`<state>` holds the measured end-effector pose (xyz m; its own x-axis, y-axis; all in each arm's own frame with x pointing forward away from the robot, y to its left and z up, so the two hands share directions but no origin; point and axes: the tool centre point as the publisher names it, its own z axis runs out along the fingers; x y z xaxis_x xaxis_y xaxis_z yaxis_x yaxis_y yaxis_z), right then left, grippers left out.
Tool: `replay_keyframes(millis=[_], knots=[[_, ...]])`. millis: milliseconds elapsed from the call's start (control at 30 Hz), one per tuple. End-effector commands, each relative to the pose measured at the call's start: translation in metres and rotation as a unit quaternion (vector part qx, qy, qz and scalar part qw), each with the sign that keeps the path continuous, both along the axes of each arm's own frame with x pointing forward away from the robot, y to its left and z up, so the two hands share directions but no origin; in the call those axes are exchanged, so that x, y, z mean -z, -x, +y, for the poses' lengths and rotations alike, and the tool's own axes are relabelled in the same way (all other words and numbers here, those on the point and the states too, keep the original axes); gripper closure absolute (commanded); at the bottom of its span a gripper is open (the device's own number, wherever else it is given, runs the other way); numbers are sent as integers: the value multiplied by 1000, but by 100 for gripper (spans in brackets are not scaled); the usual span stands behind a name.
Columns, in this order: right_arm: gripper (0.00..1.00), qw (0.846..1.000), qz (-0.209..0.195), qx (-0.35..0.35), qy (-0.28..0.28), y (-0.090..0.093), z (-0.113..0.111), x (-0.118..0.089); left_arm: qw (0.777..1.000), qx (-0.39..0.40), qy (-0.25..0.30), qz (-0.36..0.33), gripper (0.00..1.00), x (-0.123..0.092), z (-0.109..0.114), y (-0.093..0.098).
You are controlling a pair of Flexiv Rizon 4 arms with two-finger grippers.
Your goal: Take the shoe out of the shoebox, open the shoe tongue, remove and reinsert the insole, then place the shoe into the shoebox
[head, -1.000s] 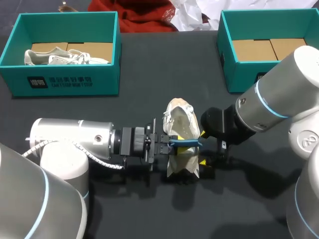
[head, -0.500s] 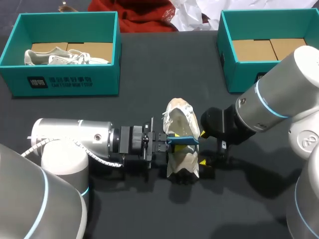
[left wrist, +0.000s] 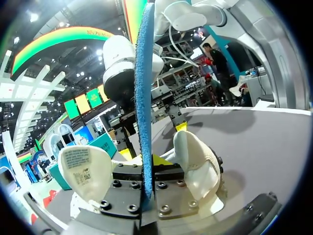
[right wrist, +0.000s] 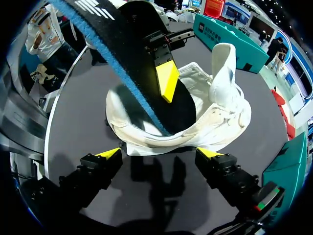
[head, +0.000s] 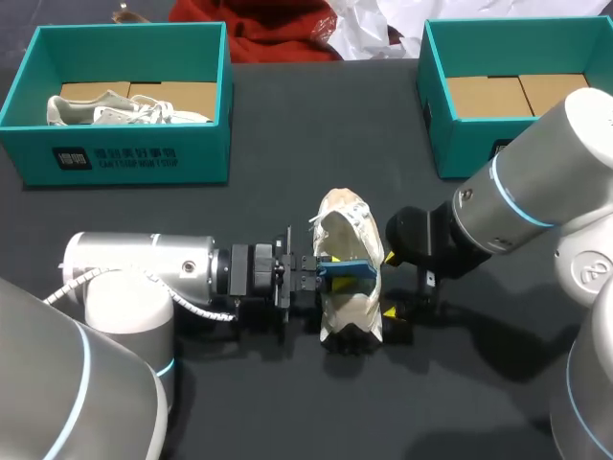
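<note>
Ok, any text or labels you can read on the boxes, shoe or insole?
None legible.
Front of left shoebox: white logo and two print lines, too blurred.
Front of right shoebox: small white mark, mostly hidden.
Label on shoe tongue: printed lines, too small.
Mark on insole: white stripes, no letters visible.

Left arm [head: 144, 273] comes in from the left, low and level over the desk [head: 287, 144], wrist pointing toward the middle. Left pincer [head: 308, 271] has its fingers pressed together, clamped from both sides on a thin blue-edged insole [left wrist: 144, 98] held on edge. Right arm [head: 536, 192] enters from the right, bent downward, wrist aimed toward the middle. Right pincer [right wrist: 160, 154] sits low by the desk, fingers spread wide, yellow tips well apart, gripping nothing.
</note>
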<state>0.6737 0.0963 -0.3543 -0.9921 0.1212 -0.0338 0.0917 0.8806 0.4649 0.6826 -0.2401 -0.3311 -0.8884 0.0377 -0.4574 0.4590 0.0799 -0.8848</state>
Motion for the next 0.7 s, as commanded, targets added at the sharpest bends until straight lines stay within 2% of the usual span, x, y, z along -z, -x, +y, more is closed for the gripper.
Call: replay_keyframes(millis=[33, 400, 700], knots=[[0, 1000, -1, 0, 0, 1, 0, 1, 1000, -7, -4, -1, 100, 7, -1, -3], [0, 1000, -1, 0, 0, 1, 0, 1, 999, -30, -31, 0, 100, 13, 0, -5], [0, 1000, -1, 0, 0, 1, 0, 1, 999, -31, -32, 9, 100, 13, 1, -3]])
